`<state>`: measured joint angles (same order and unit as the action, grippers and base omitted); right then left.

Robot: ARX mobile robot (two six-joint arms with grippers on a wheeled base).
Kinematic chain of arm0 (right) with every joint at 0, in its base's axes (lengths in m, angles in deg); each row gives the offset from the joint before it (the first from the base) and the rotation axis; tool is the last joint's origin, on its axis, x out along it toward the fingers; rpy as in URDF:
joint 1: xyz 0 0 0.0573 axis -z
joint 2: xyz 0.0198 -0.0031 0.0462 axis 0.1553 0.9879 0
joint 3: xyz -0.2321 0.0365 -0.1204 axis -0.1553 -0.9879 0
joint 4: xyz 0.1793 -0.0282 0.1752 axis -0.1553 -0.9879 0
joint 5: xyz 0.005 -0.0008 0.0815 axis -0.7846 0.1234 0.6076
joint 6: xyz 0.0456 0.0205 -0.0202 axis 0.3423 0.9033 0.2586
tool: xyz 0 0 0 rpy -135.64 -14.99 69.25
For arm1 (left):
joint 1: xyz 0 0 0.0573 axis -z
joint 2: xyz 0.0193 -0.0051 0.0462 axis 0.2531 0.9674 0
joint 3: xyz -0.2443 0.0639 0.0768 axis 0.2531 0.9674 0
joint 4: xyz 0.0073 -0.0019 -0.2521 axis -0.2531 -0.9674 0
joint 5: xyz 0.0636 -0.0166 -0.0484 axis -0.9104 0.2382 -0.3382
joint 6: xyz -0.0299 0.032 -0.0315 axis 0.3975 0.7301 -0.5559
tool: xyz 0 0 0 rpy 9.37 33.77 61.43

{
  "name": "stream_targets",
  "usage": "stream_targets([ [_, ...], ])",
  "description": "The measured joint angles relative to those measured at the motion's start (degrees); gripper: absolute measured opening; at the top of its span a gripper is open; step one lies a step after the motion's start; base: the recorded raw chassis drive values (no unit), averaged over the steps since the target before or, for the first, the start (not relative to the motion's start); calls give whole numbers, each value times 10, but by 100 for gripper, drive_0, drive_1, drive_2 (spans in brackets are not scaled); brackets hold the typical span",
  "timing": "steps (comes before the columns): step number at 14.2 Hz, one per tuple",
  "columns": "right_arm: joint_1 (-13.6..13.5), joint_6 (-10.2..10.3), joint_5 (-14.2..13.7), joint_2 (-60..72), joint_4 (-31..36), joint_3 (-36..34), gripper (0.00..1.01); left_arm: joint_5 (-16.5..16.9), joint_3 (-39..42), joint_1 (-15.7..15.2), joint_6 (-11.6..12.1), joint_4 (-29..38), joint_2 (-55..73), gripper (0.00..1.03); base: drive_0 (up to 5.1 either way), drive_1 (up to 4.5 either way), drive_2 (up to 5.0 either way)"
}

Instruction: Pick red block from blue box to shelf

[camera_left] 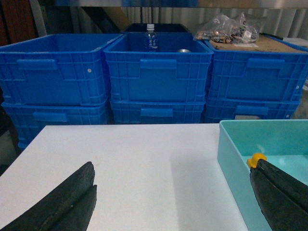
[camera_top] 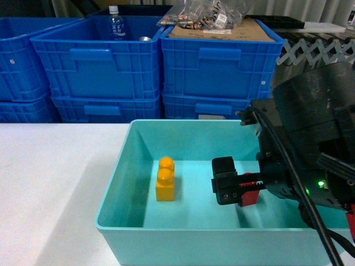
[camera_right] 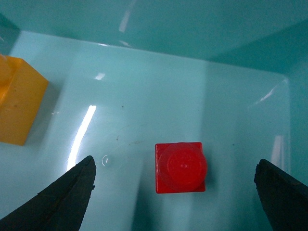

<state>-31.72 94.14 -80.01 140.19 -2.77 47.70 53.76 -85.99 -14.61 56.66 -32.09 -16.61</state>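
The red block (camera_right: pixel 180 167) is sitting on the floor of the blue box (camera_top: pixel 119 183), stud up, in the right half of the tub. In the right wrist view it is lying between the two dark fingers of the right gripper (camera_right: pixel 175 192), a little nearer the right one and touching neither. The jaws are standing wide apart, with bare turquoise floor showing on both sides of the block.

In the head view the right gripper (camera_top: pixel 236 188) is reaching down inside the box from the right, and only a sliver of the red block (camera_top: pixel 250 195) is showing behind its black finger. An orange brick (camera_top: pixel 166 180) with two studs is standing upright well to the left of the gripper, near the left wall of the box.

The left gripper (camera_left: pixel 173 202) is held level, pointing out across the white table (camera_left: pixel 144 163), outside the box; its fingers are spread wide, with nothing between them. Dark blue crates (camera_top: pixel 150 61) are standing stacked behind the table.
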Motion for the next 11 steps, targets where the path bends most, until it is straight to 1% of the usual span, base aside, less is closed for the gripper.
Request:
stream_targets([
  [2, -2, 13, -1, 25, -12, 28, 98, 0, 0, 0, 0, 0, 0, 98, 0, 0, 0],
  [5, -2, 24, -5, 62, -29, 76, 98, 0, 0, 0, 0, 0, 0, 98, 0, 0, 0],
  [7, -2, 32, -4, 90, -47, 91, 98, 0, 0, 0, 0, 0, 0, 98, 0, 0, 0],
  [8, -2, 37, -9, 101, -51, 97, 91, 0, 0, 0, 0, 0, 0, 98, 0, 0, 0],
  [10, -2, 42, -11, 106, -54, 100, 70, 0, 0, 0, 0, 0, 0, 98, 0, 0, 0],
  [11, -2, 44, -11, 106, -52, 100, 57, 0, 0, 0, 0, 0, 0, 98, 0, 0, 0],
])
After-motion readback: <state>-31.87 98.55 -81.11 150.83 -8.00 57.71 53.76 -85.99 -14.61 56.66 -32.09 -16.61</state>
